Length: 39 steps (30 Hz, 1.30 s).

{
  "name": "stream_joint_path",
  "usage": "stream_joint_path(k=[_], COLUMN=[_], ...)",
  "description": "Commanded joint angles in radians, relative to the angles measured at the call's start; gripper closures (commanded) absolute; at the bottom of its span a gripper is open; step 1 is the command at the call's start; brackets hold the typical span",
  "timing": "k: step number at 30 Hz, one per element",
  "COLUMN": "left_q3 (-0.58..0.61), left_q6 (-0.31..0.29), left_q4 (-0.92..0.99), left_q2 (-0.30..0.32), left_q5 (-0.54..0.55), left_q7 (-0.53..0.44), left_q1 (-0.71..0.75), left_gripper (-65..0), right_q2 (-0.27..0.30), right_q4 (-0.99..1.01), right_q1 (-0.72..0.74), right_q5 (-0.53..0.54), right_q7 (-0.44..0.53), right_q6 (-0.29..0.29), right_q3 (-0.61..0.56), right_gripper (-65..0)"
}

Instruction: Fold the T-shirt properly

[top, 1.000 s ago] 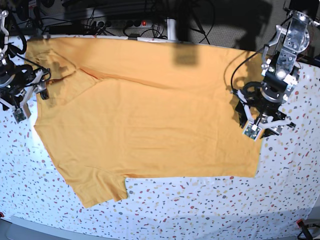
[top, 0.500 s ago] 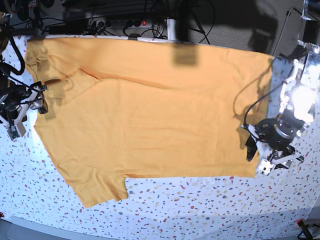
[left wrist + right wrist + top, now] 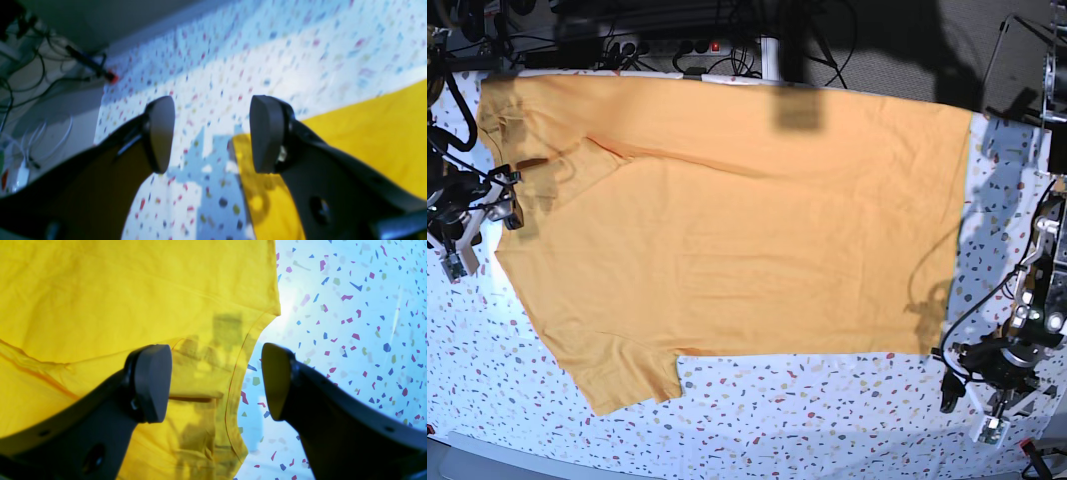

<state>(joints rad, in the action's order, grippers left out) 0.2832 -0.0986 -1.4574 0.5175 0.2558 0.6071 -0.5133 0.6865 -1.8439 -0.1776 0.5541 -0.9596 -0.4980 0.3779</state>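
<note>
On speckled worktop [image 3: 827, 410]: one orange-yellow T-shirt [image 3: 727, 230], spread flat. My two tools both spread wide, holding nothing: left tool [image 3: 972, 405] beside hem corner, right tool [image 3: 477, 235] at collar edge.

The counter [image 3: 827, 400] is viewed from overhead, while T-shirt [image 3: 727, 230] edges are framed closely by both wrist cameras.

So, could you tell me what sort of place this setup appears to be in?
Most likely a robotics lab bench: a T-shirt lies on a speckled table cover, with open left gripper and right gripper at either end, and tangled cables behind.
</note>
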Motion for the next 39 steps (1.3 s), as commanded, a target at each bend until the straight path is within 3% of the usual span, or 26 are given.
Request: stream_joint_path(k=[1, 5, 9, 17, 21, 25, 31, 39], left_q3=[-0.008, -0.008, -0.008, -0.008, -0.008, -0.008, -0.008, -0.008], left_q6=[0.008, 0.008, -0.015, -0.193, -0.240, -0.247, -0.251, -0.326], left_q4=[-0.008, 0.061, 0.266, 0.863, 1.057, 1.155, 1.227, 1.231], left_q2=[0.002, -0.043, -0.093, -0.190, -0.204, -0.198, -0.198, -0.200], left_q5=[-0.003, -0.003, 0.001, 0.012, 0.119, 0.199, 0.220, 0.248], left_q7=[-0.025, -0.048, -0.071, -0.211, -0.272, -0.280, -0.293, -0.324], left_q1=[-0.036, -0.063, -0.127, -0.338, -0.408, -0.423, -0.412, -0.365], left_gripper=[-34.7, -34.7, -34.3, -34.3, -34.3, -34.3, -34.3, -34.3], right_q2=[0.020, 0.020, 0.020, 0.020, 0.020, 0.020, 0.020, 0.020], right_q4=[-0.015, -0.015, -0.015, -0.015, -0.015, -0.015, -0.015, -0.015], right_q1=[0.012, 0.012, 0.011, 0.011, 0.011, 0.011, 0.011, 0.011], right_q5=[0.008, 0.008, 0.008, 0.008, 0.008, 0.008, 0.009, 0.008], right_q7=[0.020, 0.020, 0.016, 0.016, 0.016, -0.002, -0.010, -0.011], right_q6=[0.008, 0.008, 0.008, 0.008, 0.008, 0.008, 0.008, 0.008], right_q3=[0.009, 0.009, 0.009, 0.009, 0.009, 0.009, 0.009, 0.009], right_gripper=[-41.6, -41.6, -41.6, -41.6, -41.6, -41.6, -41.6, -41.6])
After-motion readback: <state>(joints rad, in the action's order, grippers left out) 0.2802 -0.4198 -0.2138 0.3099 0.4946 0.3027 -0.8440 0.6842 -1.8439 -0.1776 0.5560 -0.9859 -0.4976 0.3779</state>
